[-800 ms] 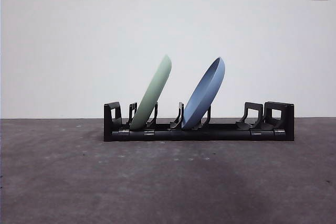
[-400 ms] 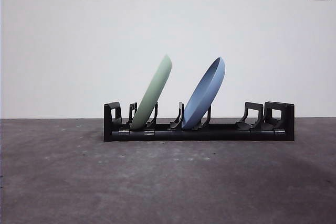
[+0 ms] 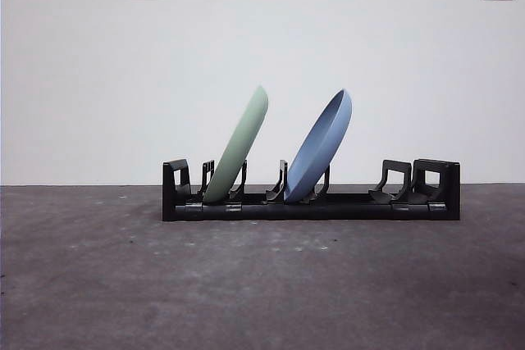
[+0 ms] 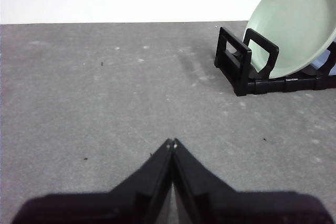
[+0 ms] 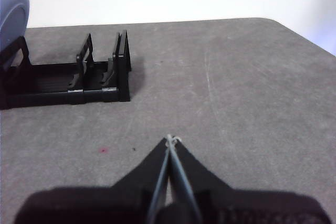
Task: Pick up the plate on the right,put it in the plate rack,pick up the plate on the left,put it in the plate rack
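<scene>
The left gripper (image 4: 171,142) is hanging low over the bare table (image 4: 105,93) with its two jaws pressed together on nothing; the right gripper (image 5: 170,139) is doing the same on its own side, also pressed together and empty; both are staying apart from the plate rack (image 3: 310,202).

The plate rack is lying across the table with its long axis running from side to side in the front view; the green plate (image 3: 238,145) is standing in the slots near one blocky end, and the blue plate (image 3: 320,143) is standing near the middle; both are leaning the same way, with the top edges tilted toward the free end of the rack.

I am judging that the task looks complete. The plates are looking stiff, light and smooth, so probably slippery; the best hold would be at the upper rim, where the prongs are not blocking.
</scene>
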